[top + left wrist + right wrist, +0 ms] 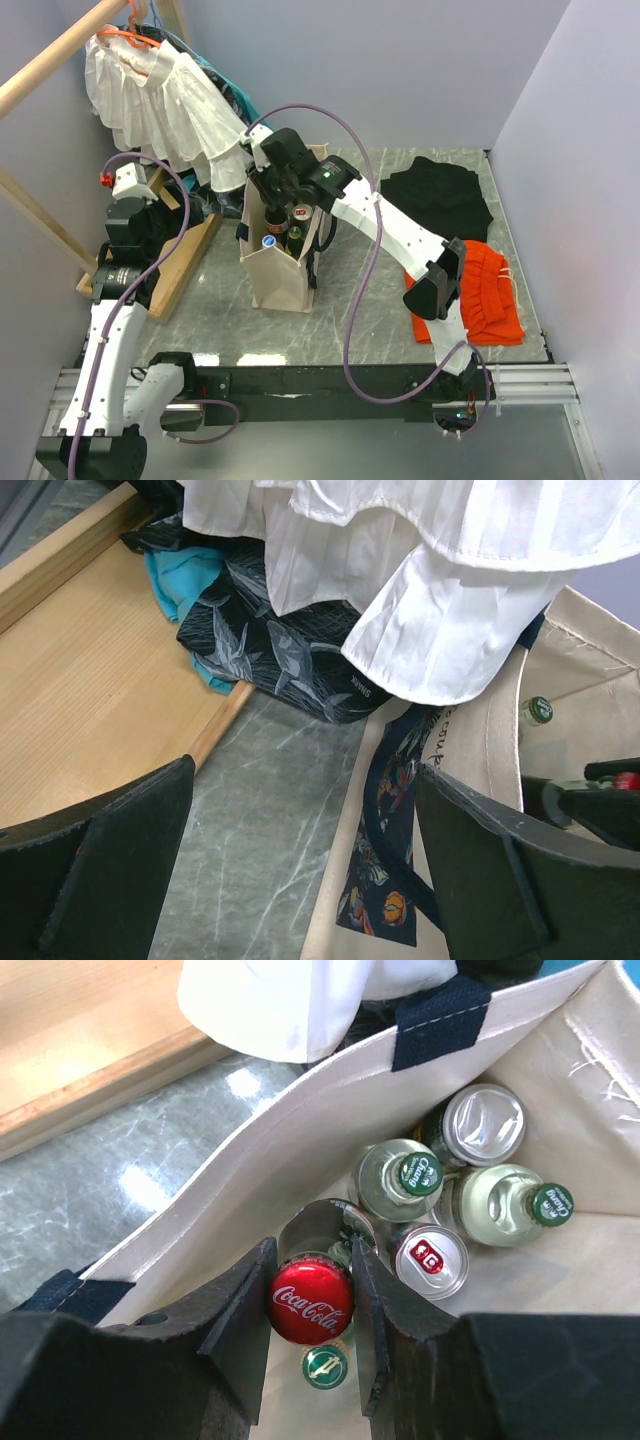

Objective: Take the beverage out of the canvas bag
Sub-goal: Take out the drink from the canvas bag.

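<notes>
Two right fingers [235, 1330] pinch the red Coca-Cola cap of a beverage bottle [311, 1303] at the lower centre of the right wrist view, clamped tight on it. The bottle is inside the canvas bag [250, 1150], by its left wall, next to green-capped bottles [421, 1172] and silver cans [430, 1260]. In the top view the bag stands upright on the counter [215, 315], mid-frame. The left fingers [110, 870] gape wide, gripping nothing, above the counter just beside the bag.

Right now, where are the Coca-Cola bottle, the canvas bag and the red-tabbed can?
Coca-Cola bottle [311, 1302]: right wrist view, on its red cap.
canvas bag [290, 1150]: right wrist view, on its inner wall.
red-tabbed can [430, 1262]: right wrist view, on its lid.
</notes>
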`<control>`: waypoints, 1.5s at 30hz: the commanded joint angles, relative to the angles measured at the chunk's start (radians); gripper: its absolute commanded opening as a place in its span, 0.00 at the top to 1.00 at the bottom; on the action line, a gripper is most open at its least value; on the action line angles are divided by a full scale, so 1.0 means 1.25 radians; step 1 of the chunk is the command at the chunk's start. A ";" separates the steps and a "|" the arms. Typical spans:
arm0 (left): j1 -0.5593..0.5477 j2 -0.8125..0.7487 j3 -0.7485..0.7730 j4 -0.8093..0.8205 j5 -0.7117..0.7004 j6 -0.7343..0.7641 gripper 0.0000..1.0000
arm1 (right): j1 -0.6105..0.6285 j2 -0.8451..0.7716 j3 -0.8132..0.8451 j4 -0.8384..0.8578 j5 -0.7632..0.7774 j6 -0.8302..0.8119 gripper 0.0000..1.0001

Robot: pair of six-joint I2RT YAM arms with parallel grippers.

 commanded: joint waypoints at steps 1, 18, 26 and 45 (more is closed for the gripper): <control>0.001 -0.003 0.030 0.015 0.014 0.006 0.04 | 0.002 -0.100 0.073 0.099 0.017 -0.012 1.00; 0.001 -0.014 0.023 0.014 0.009 0.002 0.04 | 0.001 -0.149 0.058 0.130 0.022 -0.009 1.00; -0.001 -0.020 0.011 0.016 0.011 -0.004 0.04 | 0.003 -0.158 0.071 0.126 0.022 -0.015 1.00; -0.001 -0.039 -0.013 0.018 0.005 -0.020 0.04 | 0.002 -0.203 0.078 0.151 0.015 -0.027 1.00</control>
